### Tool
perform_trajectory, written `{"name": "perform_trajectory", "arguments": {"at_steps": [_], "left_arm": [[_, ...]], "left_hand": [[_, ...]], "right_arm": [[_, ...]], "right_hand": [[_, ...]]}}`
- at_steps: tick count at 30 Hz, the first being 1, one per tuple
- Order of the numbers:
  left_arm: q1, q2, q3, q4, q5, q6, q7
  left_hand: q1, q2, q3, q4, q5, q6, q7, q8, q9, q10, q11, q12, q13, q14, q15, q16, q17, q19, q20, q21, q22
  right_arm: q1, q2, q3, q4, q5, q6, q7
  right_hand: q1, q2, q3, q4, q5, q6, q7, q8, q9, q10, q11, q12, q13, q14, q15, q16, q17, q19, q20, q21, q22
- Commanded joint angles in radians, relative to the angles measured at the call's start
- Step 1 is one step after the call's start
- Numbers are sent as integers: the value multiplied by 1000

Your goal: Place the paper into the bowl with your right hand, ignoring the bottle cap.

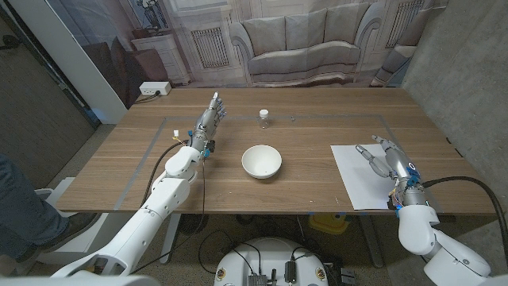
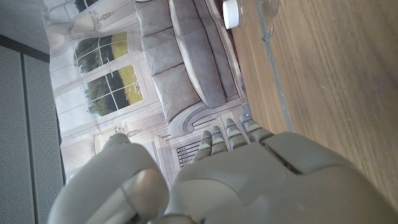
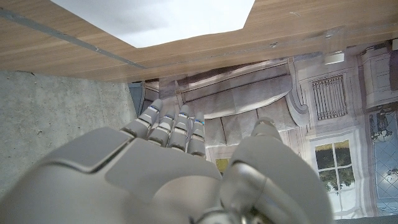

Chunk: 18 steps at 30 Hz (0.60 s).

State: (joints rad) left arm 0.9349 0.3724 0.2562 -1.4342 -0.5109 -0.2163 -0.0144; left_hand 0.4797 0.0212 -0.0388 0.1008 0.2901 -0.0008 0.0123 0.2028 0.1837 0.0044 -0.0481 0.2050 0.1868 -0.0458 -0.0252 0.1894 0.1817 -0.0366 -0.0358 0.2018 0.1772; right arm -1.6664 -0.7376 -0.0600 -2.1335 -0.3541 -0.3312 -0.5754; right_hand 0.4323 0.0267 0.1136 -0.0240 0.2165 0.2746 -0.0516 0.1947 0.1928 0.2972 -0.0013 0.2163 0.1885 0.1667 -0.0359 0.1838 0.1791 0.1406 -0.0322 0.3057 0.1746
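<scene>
Nearest to me in the head view is my right hand (image 1: pixel 389 161), fingers apart and holding nothing, hovering over or resting at the near right part of the paper (image 1: pixel 365 175); I cannot tell whether it touches. That paper is a plain white sheet lying flat on the tabletop (image 1: pixel 302 127), uncreased, its near edge close to the tabletop's front edge. To its left, with bare wood between, sits the white bowl (image 1: pixel 261 161), upright and empty. Beyond the bowl lies the small bottle cap (image 1: pixel 264 115), well clear of the route. My left hand (image 1: pixel 209 119) stands further out on the left, fingers extended and empty.

My worry is the grasp. A flat sheet gives my fingers nothing to catch, so I judge they may just slide it along the wood, possibly off the front edge. If I do lift it, it is wider than the bowl and could drape over the rim or tip the light bowl instead of settling inside; I would probably need to crumple it.

From the left wrist view I see the left hand's straight fingers (image 2: pixel 227 134) above the wood, with the bottle cap (image 2: pixel 232 14) far ahead.

From the right wrist view my hand's (image 3: pixel 186 168) fingers reach out loosely, gripping nothing, the paper (image 3: pixel 168 18) lying beyond them.
</scene>
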Motion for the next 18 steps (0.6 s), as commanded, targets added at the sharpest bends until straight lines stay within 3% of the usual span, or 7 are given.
{"name": "perform_trajectory", "arguments": {"at_steps": [1,18], "left_arm": [[2,0,-4,7,-5,-1,-7],[-8,6,-17,21,-10,4,-22]], "left_hand": [[3,4,-3,1,6,2,4,-2,5,8,-6,0,3,0,1,-2,2,-12,-45,-3,3],[4,5,-6,1,6,4,3,-2,5,7,-6,0,3,0,2,-1,2,-14,-44,-3,3]], "right_arm": [[17,-23,-19,-27,-1,-78,32],[49,-62,-66,-66,-26,-209,76]], "right_hand": [[10,0,3,-9,3,-5,4,-4,4,-2,6,-2,3,4,-1,2,2,11,3,0,2],[10,-1,2,-12,2,-7,6,-2,4,-7,7,-3,3,4,1,2,2,17,3,-6,2]]}}
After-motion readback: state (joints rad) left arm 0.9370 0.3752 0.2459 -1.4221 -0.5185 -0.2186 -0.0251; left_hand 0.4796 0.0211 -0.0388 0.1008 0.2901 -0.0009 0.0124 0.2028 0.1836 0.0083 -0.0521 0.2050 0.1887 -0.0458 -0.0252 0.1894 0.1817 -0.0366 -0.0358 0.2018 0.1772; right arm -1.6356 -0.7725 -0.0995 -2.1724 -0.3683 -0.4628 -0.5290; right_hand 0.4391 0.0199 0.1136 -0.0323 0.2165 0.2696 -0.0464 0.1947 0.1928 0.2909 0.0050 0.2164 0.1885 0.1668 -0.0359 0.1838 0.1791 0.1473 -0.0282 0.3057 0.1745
